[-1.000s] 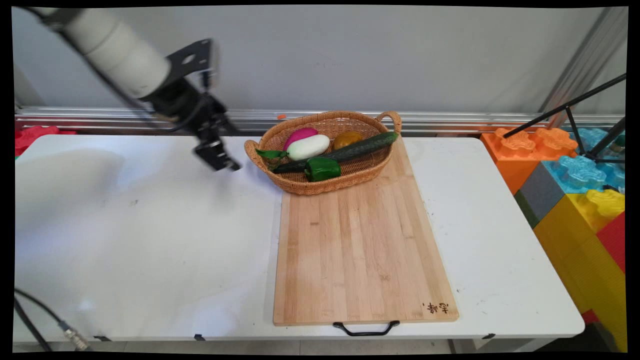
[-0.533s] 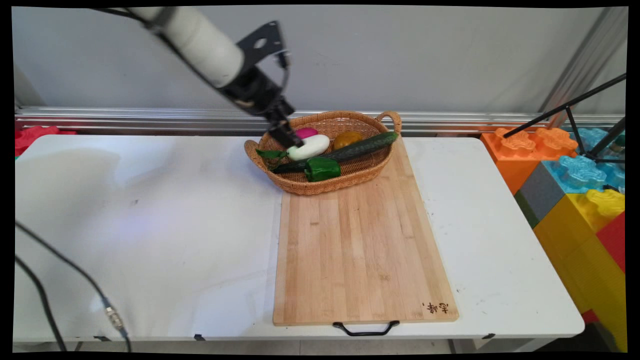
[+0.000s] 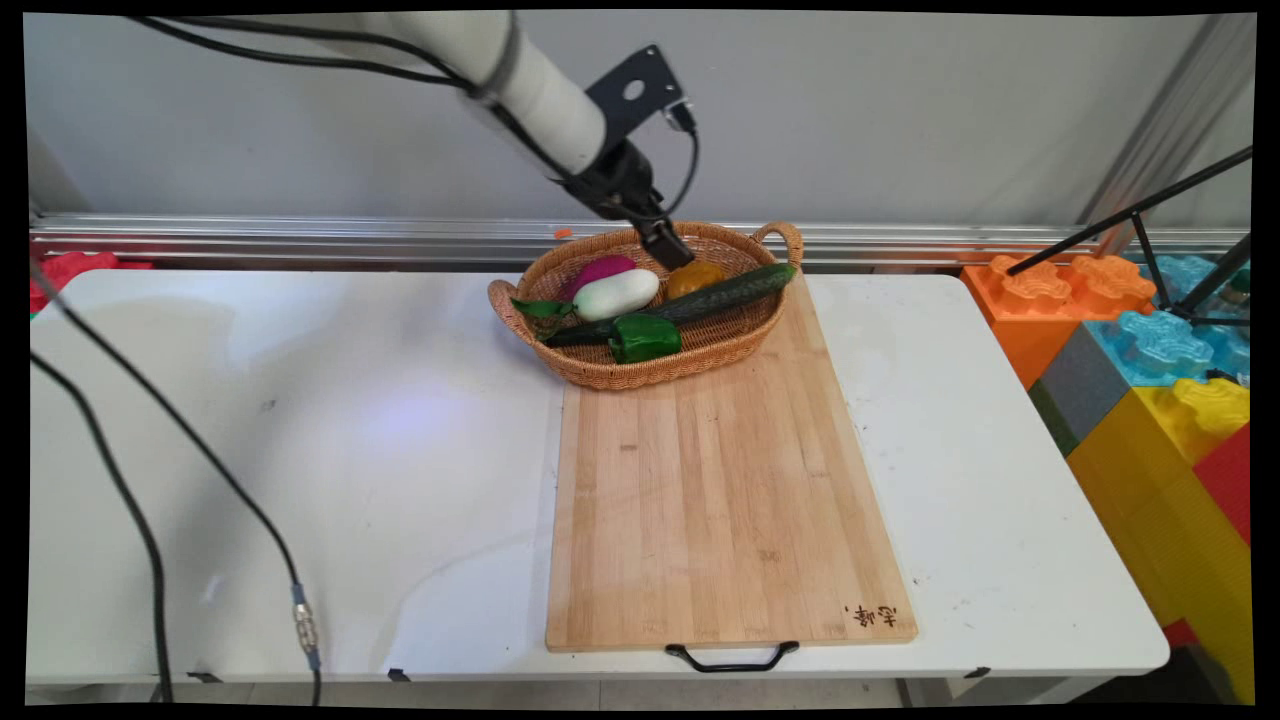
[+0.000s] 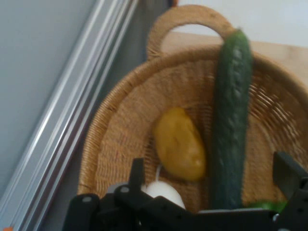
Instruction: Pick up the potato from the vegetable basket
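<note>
The gripper (image 3: 668, 245) is hovering with jaws spread wide over the wicker basket (image 3: 745, 345), gripping nothing, nearest the yellow potato (image 4: 179, 144). The cucumber (image 4: 232, 120) is lying beside it; the basket is sitting on the cutting board (image 3: 720, 500).

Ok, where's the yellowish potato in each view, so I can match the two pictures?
Main view: the potato lies at the back of the wicker basket, upper middle, just under the tool.
Hand view: the potato sits at centre, on the basket floor.
Shared landmark: the cucumber lies alongside it in both.
</note>
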### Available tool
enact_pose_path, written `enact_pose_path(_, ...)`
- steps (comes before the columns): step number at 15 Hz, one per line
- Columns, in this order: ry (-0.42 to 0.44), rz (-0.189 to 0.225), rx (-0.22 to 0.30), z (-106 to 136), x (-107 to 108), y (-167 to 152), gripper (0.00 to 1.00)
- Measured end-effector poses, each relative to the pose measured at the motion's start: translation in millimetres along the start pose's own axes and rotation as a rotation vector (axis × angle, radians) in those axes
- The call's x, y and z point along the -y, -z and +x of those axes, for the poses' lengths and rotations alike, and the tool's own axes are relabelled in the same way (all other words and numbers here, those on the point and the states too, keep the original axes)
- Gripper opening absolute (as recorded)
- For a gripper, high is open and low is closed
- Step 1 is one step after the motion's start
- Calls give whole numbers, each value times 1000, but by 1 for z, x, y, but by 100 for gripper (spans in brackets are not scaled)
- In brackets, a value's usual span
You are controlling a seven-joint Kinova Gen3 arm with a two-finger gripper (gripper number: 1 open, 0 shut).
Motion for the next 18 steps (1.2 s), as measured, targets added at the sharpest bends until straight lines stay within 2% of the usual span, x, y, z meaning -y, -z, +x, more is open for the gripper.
enact_pose_path(3, 77, 28, 14, 8, 5, -29, 100)
enact_pose_path(6, 139, 27, 32, 12, 10, -53, 100)
enact_pose_path(12, 252, -34, 64, 19, 26, -104, 100)
enact_pose_path(18, 302, -77, 113, 19, 45, -131, 100)
